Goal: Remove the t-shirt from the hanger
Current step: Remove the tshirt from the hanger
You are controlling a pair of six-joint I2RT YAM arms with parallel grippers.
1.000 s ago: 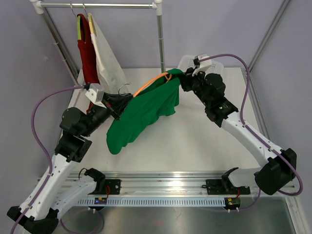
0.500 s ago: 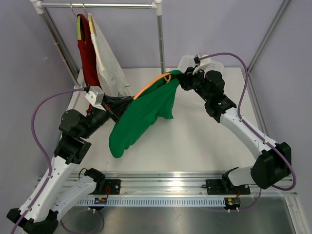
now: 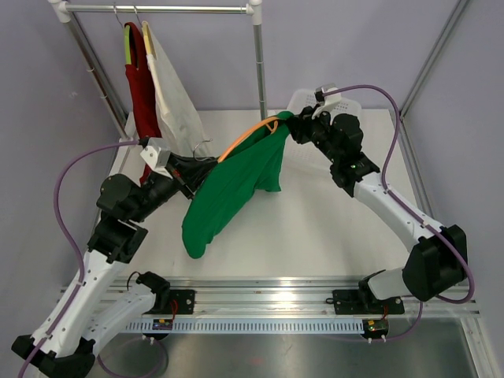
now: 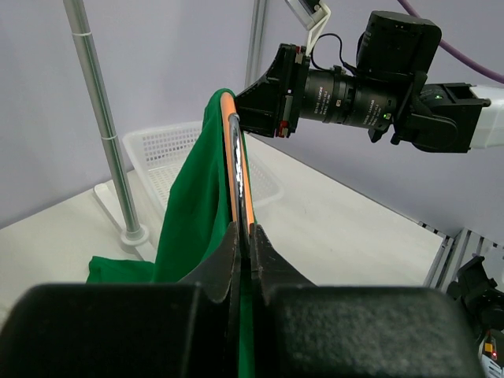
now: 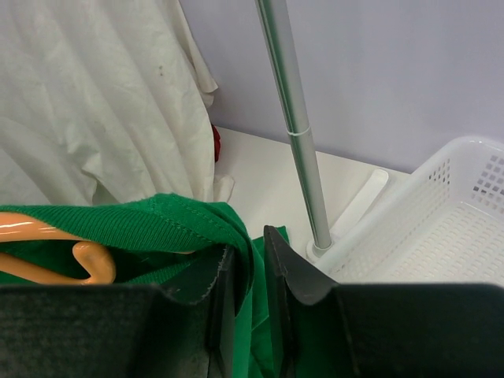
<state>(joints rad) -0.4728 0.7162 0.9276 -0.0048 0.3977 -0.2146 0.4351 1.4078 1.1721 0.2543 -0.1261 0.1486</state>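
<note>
left pincer (image 4: 244, 230) clamps the orange hanger (image 4: 239, 157); right pincer (image 5: 250, 253) pinches the green t-shirt (image 3: 236, 185) collar; shirt not yet off.

Three garments are being counted: one green t-shirt (image 3: 232, 185) between the left gripper (image 3: 206, 162) and the right gripper (image 3: 290, 126), plus one red garment (image 3: 142, 90) and one white garment (image 3: 175, 98) being carried by the single rack rail (image 3: 157, 9) beyond the left gripper. One orange hanger (image 3: 244, 135) is being counted, running from the left gripper toward the right gripper, and one white basket (image 3: 352, 105) just behind the right gripper. Two purple cables are being counted, one left cable (image 3: 57, 197) and one right cable (image 3: 398, 134).
</note>
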